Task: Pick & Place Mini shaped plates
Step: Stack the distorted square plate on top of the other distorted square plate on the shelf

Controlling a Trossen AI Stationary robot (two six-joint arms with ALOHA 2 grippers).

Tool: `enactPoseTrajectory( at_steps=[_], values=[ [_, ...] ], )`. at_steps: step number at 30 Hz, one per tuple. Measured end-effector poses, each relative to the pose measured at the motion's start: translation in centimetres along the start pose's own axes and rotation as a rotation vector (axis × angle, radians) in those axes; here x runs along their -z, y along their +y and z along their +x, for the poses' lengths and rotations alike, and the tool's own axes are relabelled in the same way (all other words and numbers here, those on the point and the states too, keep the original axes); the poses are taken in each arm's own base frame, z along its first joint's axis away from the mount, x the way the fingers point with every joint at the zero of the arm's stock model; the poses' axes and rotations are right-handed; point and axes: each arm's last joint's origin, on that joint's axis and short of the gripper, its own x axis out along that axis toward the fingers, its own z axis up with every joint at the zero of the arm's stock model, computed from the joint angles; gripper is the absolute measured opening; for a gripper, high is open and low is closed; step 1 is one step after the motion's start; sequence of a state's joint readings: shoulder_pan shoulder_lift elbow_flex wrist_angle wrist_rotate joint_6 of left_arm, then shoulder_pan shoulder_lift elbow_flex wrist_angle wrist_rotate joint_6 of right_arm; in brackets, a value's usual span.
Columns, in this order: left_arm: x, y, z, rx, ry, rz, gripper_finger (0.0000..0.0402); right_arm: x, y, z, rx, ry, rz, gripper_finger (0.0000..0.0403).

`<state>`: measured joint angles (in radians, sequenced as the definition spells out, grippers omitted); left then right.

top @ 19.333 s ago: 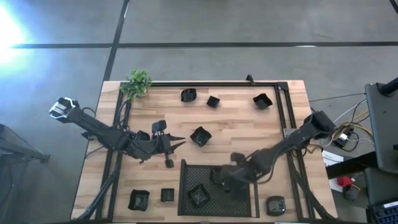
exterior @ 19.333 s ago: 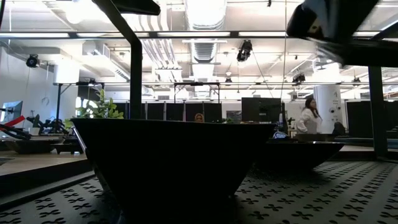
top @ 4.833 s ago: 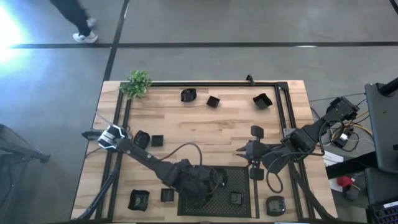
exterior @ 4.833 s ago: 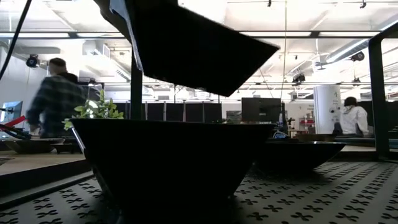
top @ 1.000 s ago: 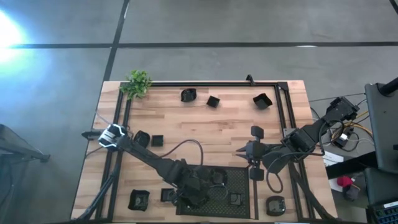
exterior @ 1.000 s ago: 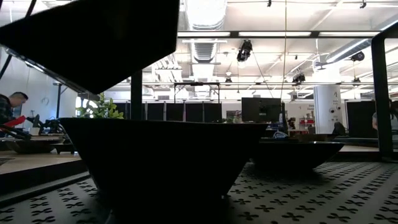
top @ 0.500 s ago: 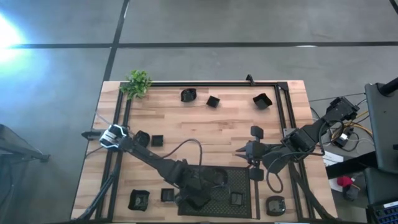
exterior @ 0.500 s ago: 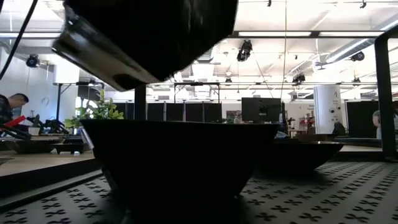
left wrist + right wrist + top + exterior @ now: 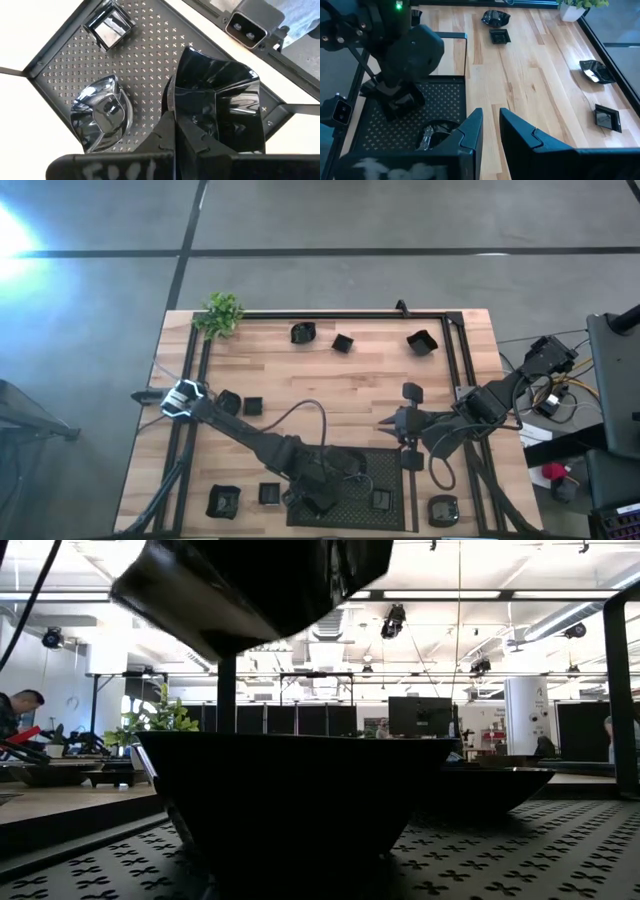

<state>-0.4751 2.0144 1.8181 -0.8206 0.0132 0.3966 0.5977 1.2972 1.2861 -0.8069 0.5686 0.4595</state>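
My left gripper (image 9: pixel 315 498) hangs over the black mesh tray (image 9: pixel 388 465), shut on one mini shaped plate (image 9: pixel 220 110), an angular glossy black dish. In the low view that plate (image 9: pixel 250 590) shows overhead, tilted. Three more plates, a rounded one (image 9: pixel 100 112), a square one (image 9: pixel 107 27) and one beneath the held plate, rest on their bases on the tray (image 9: pixel 150 65). My right gripper (image 9: pixel 385 423) waits above the table by the tray's far right corner, open (image 9: pixel 490 125), with nothing between its fingers. My left gripper pinches the plate's side wall at its rim (image 9: pixel 172 97) between its two fingers (image 9: pixel 165 135), which slant down from the table's left. The plate is tilted and lifted clear of the tray.
Loose plates lie along the far edge (image 9: pixel 303 333) (image 9: pixel 343 342) (image 9: pixel 422 342), at the left (image 9: pixel 228 402) (image 9: pixel 252 406), near left (image 9: pixel 222 501) (image 9: pixel 268 494) and near right (image 9: pixel 443 510). A green plant (image 9: pixel 222 313) stands at the far left corner.
My left gripper has shut on the plate and brought it above the tray; in the low view the plate now fills much of the top. The nearest plate on the tray has slid a little sideways.
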Motion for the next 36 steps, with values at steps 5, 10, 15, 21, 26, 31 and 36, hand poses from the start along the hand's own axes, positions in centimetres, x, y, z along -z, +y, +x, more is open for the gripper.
enactPoseTrajectory(
  at_steps=[5, 10, 15, 21, 26, 31, 36],
  values=[
    [-0.7, 0.3, -1.0, -0.013, -0.03, 0.008, 0.0, 0.0, 0.0, 0.0, 0.0, -0.001, 0.0, 0.0061],
    [-0.9, 0.8, -1.1, -0.025, -0.058, 0.008, 0.0, 0.0, 0.0, 0.0, 0.0, -0.001, -0.007, 0.0061],
    [-0.5, 1.3, -0.5, 0.01, -0.081, -0.021, 0.0, 0.0, 0.0, 0.0, 0.0, -0.001, -0.007, 0.0061],
    [-0.5, 1.1, -0.3, 0.02, -0.082, -0.03, 0.0, 0.0, 0.0, 0.0, 0.001, -0.001, -0.007, 0.0061],
    [0.3, 0.8, 0.9, 0.049, -0.048, -0.034, 0.0, 0.0, 0.0, 0.0, 0.001, -0.001, -0.007, 0.0061],
    [0.5, 0.8, 1.5, 0.047, -0.055, -0.038, 0.0, 0.0, 0.0, 0.0, 0.001, -0.002, -0.007, 0.0061],
    [0.6, 0.8, 1.5, 0.047, -0.051, -0.058, 0.0, 0.0, 0.0, 0.0, 0.001, -0.002, -0.006, 0.0061]
  ],
)
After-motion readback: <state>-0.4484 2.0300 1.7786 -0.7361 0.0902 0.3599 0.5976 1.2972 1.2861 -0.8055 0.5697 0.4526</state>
